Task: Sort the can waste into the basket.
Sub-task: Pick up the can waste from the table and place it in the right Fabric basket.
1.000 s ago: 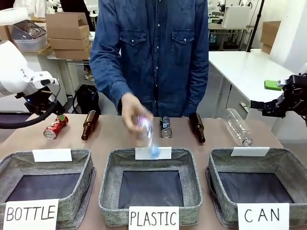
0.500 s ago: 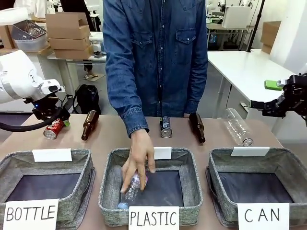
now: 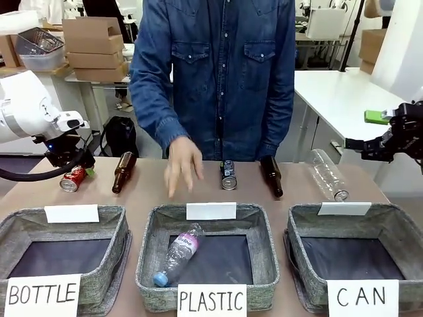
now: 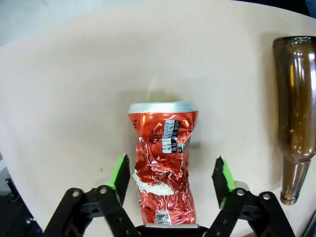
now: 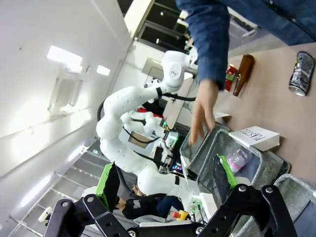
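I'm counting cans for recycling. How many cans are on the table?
2. The crushed red can lies far left, inside the open left gripper; the dark can lies mid-table, beyond the PLASTIC basket.

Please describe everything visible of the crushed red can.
The crushed shiny red metal can lies on its side on the beige table, wrinkled, with a silver rim and a small printed label. The open left gripper straddles it, green pads either side, apparently not touching. A brown glass bottle lies beside it, apart.
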`<state>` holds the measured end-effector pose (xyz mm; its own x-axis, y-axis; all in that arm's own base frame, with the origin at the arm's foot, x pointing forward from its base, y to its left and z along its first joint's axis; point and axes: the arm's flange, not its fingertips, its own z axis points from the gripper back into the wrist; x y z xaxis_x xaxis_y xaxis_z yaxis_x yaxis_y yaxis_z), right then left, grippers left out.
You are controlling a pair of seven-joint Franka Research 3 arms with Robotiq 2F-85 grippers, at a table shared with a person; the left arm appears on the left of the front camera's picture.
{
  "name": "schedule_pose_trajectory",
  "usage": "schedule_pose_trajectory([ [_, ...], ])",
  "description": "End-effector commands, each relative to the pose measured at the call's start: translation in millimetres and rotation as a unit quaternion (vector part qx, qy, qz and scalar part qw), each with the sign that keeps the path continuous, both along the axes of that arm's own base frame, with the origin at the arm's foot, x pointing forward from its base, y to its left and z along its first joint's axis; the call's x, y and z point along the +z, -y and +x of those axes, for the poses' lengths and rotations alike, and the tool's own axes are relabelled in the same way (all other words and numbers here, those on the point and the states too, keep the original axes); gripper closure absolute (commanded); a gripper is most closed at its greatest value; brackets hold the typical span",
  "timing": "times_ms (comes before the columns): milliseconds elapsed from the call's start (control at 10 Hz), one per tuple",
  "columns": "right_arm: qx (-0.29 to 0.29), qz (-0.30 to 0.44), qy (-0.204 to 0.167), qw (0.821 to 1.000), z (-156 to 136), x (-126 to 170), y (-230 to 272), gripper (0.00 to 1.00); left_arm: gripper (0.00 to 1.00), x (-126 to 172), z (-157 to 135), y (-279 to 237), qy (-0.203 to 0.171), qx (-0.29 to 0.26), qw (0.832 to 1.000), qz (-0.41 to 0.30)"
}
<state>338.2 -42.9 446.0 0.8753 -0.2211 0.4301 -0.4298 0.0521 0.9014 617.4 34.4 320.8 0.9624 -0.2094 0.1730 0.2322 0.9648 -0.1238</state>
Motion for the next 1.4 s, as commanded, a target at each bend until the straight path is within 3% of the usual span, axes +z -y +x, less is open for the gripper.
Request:
schedule_pose_trajectory([
  [0, -0.003, 0.008, 0.011, 1.000, 3, 3, -1, 0.00, 1.00, 3, 7, -2, -0.008, 0.005, 1.000, 0.011],
  [200, -0.003, 0.008, 0.011, 1.000, 3, 3, -1, 0.00, 1.00, -1, 5, 0, -0.010, 0.006, 1.000, 0.016],
  [300, -0.003, 0.008, 0.011, 1.000, 3, 3, -1, 0.00, 0.86, -1, 4, 1, -0.012, 0.006, 1.000, 0.015],
  [500, -0.003, 0.008, 0.011, 1.000, 3, 3, -1, 0.00, 1.00, -1, 3, 1, -0.010, 0.009, 1.000, 0.019],
  [900, -0.003, 0.008, 0.011, 1.000, 3, 3, -1, 0.00, 1.00, 13, -9, -1, 0.000, 0.006, 1.000, 0.030],
  [1000, -0.003, 0.008, 0.011, 1.000, 3, 3, -1, 0.00, 1.00, 46, -33, -2, 0.023, -0.025, 0.999, 0.025],
  [1100, -0.003, 0.008, 0.011, 1.000, 3, 3, -1, 0.00, 1.00, 88, -72, -1, 0.045, -0.097, 0.994, 0.009],
  [1200, -0.003, 0.008, 0.011, 1.000, 3, 3, -1, 0.00, 1.00, 124, -112, 4, 0.080, -0.147, 0.986, 0.012],
  [1300, -0.003, 0.008, 0.011, 1.000, 3, 3, -1, 0.00, 1.00, 155, -160, 13, 0.103, -0.233, 0.967, 0.000],
])
